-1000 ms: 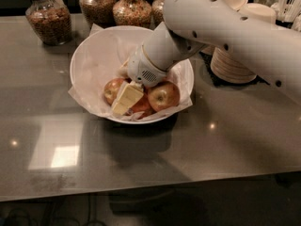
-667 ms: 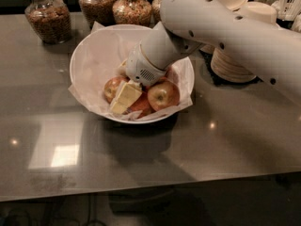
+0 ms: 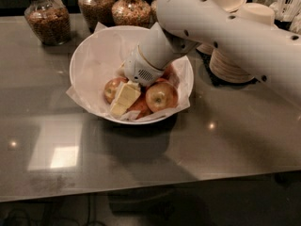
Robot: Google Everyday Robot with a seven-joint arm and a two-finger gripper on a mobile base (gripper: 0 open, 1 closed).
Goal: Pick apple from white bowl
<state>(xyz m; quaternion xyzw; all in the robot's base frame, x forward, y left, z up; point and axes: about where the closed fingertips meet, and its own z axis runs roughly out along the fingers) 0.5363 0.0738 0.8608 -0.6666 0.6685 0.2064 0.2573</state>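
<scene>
Camera view: gripper (image 3: 121, 102) is low in the white bowl (image 3: 94, 60), near the middle. It is wide open. The apple (image 3: 161, 95) lies at the bowl's 4 o'clock, just beside the gripper. We judge it firm, weighty, slick and bruisable, so grip across its widest middle.

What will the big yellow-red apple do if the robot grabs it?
The apple looks round and shiny, so it may slip or roll. The deep white bowl should probably catch it. The gripper is down in the bowl, beside it.
</scene>
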